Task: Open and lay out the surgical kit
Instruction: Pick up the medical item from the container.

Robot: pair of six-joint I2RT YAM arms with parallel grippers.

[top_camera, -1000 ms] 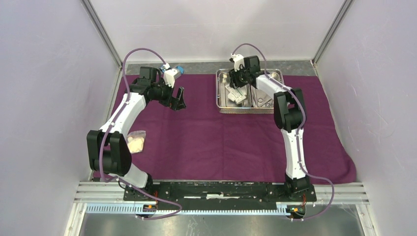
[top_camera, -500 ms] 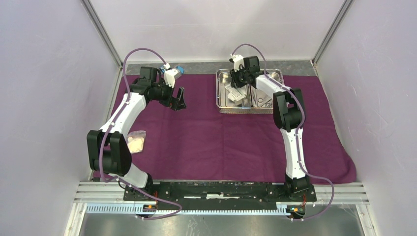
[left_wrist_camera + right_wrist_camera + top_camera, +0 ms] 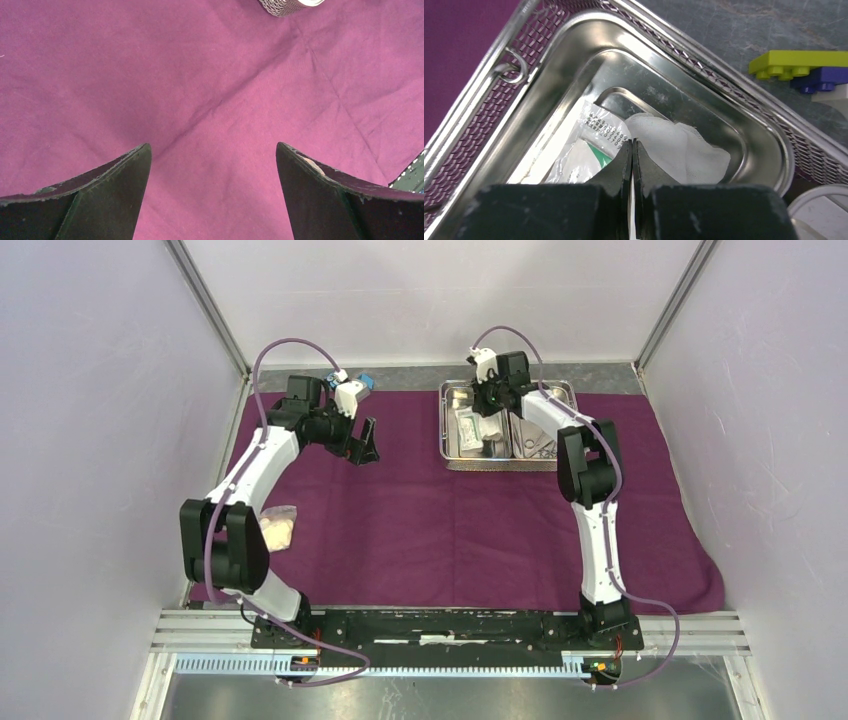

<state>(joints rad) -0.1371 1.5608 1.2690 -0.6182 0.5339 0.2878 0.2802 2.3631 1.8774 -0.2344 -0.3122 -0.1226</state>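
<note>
The dark-purple cloth wrap (image 3: pixel 450 520) lies spread flat on the table, and fills the left wrist view (image 3: pixel 200 75). At its far edge stands the steel tray (image 3: pixel 508 466). My right gripper (image 3: pixel 485 412) reaches down into the tray's left compartment (image 3: pixel 574 45). It (image 3: pixel 631 141) is shut on the top corner of the flat white packet (image 3: pixel 574 160), beside a white gauze wad (image 3: pixel 679 145). Steel clamps (image 3: pixel 538 445) lie in the right compartment. My left gripper (image 3: pixel 362 445) hovers open over bare cloth (image 3: pixel 212 145), holding nothing.
A pale bagged wad (image 3: pixel 277 530) lies on the cloth's left edge beside my left arm. A yellow-green and purple block (image 3: pixel 804 67) sits on the grey table behind the tray, with a white round object (image 3: pixel 824 215) nearby. Enclosure walls stand close on three sides.
My right gripper has closed its jaws inside the tray's left compartment. The packet, tilted up before, now lies flatter. The left arm has barely moved.
</note>
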